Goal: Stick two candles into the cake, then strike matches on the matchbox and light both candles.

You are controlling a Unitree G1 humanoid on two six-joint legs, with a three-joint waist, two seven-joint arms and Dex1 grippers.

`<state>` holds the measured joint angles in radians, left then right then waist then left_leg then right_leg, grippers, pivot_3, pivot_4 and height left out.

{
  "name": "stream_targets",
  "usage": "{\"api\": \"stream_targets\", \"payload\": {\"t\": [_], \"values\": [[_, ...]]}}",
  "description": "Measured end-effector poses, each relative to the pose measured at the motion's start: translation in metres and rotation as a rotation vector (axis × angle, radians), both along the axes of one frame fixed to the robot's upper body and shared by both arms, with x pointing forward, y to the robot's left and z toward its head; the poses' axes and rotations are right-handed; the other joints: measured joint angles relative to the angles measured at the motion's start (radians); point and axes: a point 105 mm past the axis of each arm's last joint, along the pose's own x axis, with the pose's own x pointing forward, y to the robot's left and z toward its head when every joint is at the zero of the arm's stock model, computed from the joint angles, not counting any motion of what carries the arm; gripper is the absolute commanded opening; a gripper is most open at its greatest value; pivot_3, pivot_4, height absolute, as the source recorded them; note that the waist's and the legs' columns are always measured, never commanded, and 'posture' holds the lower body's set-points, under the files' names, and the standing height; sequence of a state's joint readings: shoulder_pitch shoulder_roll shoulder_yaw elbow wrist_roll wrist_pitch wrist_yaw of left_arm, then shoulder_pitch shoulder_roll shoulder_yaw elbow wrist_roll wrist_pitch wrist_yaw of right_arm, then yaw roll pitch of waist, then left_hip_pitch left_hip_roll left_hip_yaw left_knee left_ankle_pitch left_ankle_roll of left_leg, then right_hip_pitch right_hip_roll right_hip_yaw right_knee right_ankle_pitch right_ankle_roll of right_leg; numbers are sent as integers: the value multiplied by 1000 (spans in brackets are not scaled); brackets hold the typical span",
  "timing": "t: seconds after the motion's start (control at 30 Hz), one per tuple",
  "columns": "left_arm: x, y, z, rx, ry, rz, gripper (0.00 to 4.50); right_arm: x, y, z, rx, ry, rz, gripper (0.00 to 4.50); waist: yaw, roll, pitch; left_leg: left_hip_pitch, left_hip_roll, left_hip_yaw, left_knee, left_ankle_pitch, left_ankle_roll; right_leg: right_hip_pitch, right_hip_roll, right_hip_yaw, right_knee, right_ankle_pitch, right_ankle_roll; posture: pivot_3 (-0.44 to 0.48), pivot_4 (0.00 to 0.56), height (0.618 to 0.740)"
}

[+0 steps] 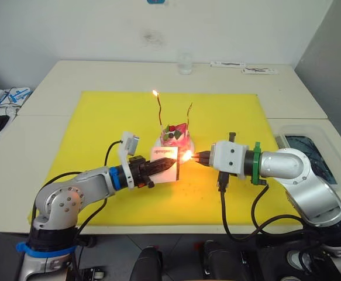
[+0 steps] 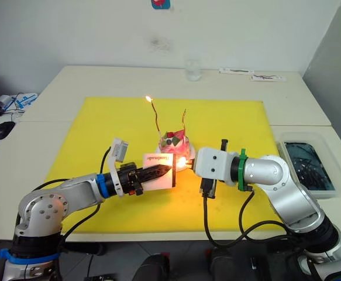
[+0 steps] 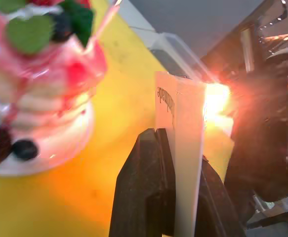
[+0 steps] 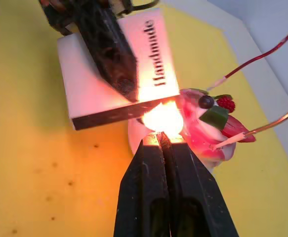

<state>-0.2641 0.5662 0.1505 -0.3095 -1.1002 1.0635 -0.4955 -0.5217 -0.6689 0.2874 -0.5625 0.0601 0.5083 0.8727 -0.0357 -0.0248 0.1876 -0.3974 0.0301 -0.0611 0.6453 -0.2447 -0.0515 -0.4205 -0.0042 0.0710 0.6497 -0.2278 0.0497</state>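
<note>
Candles (image 1: 158, 111) stand in cake (image 1: 176, 137), one lit

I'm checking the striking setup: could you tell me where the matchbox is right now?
The matchbox is clamped in the left gripper above the yellow mat, just in front of the cake, its edge at the right gripper's flame.

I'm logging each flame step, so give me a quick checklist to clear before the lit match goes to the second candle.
1. Match alight at the right pincer tip: ok, a flame burns there.
2. Right pincer shut on the match: ok, though glare hides the stick.
3. Left pincer clamps the matchbox: ok.
4. First candle lit: ok.
5. Second candle upright in the cake, unlit: ok.
6. Flame apart from the matchbox: not ok, it burns right at the striking edge.
</note>
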Motion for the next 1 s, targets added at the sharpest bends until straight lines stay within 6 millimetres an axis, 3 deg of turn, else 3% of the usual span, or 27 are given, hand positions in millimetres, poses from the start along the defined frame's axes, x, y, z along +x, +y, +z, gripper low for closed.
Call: {"api": "stream_targets", "payload": {"t": [0.17,0.5,1.0], "values": [[-4,9,-13,13,38,28,0,17,-8,21,12,-60,-46,18,3,0,0,0,0,0,0,0,0,0,0,0,0,-2,-3,0,150,740],[-5,5,-15,-3,31,19,0,43,-9,46,34,-148,-94,18,3,0,0,0,0,0,-1,0,0,0,0,0,0,0,0,0,150,740],[-6,1,-16,-8,35,5,0,63,-12,54,30,-221,-138,18,3,0,0,0,0,0,0,0,0,0,0,0,0,0,0,0,150,740]]}}
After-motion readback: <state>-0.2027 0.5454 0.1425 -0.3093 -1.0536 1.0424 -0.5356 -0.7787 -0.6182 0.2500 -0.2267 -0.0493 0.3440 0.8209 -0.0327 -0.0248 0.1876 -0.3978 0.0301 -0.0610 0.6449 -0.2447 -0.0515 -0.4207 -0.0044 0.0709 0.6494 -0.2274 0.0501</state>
